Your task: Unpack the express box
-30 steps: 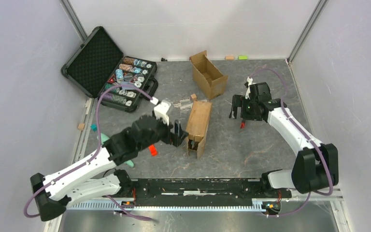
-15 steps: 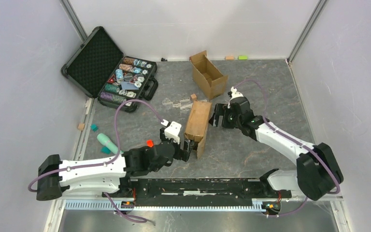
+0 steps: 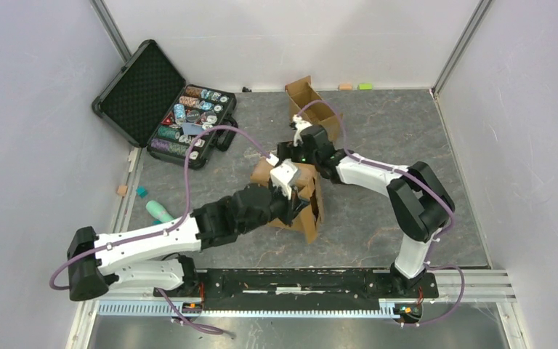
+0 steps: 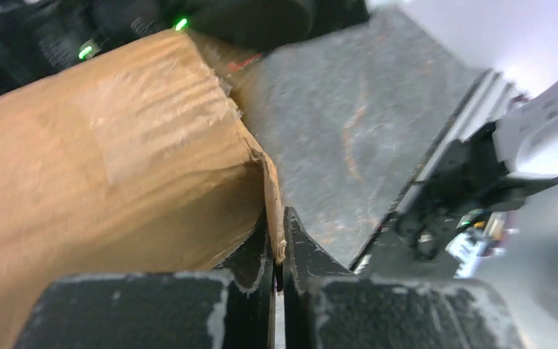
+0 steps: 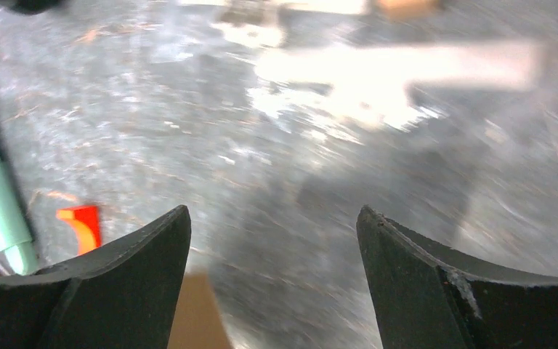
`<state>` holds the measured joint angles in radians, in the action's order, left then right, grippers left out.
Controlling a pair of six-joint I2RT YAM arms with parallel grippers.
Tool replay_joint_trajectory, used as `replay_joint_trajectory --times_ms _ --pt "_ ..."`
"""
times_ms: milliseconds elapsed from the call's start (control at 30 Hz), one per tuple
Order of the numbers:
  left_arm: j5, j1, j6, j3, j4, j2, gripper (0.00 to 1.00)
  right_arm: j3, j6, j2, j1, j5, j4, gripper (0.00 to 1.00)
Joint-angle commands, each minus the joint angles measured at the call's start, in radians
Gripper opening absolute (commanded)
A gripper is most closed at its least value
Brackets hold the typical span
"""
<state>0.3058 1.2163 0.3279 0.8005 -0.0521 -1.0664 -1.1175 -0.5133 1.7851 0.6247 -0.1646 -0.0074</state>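
The left hand (image 4: 277, 251) is pinched shut on the thin, torn edge of a flap (image 4: 267, 193) of the express box (image 4: 116, 182). The flap is only cardboard, so a hard yank could rip it. It is best to pull slowly, so that the flap folds open.

The right hand (image 5: 272, 218) has its fingers wide apart and holds nothing. It could press down on the express box so it does not slide or lift.

The express box sits near the middle of the worktop (image 3: 378, 131). The left hand is at the end closer to the near edge. The right hand hangs over the far end, with a bit of brown cardboard showing below its fingers.
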Motion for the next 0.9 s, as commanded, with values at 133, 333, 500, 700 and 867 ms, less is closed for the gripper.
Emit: replay_joint_trajectory --times_ms 133,333,500,700,867 --pt "-0.514 -0.441 0.503 -0.031 0.13 -0.153 0.02 0.048 0.083 -0.024 0.018 -0.143 0.059 0.94" --pt "-0.559 -0.568 0.717 -0.174 0.296 -0.303 0.02 0.132 0.114 -0.176 -0.06 -0.071 0.017 0.97" --pt "-0.607 -0.595 0.741 -0.188 0.365 -0.405 0.02 0.19 0.134 -0.384 -0.066 0.108 -0.074 0.98" --pt "-0.592 -0.597 0.685 -0.113 0.268 -0.433 0.02 0.207 0.117 -0.547 -0.01 0.358 -0.237 0.98" --pt "-0.582 -0.597 0.666 -0.088 0.248 -0.458 0.02 0.221 0.115 -0.605 -0.006 0.376 -0.252 0.98"
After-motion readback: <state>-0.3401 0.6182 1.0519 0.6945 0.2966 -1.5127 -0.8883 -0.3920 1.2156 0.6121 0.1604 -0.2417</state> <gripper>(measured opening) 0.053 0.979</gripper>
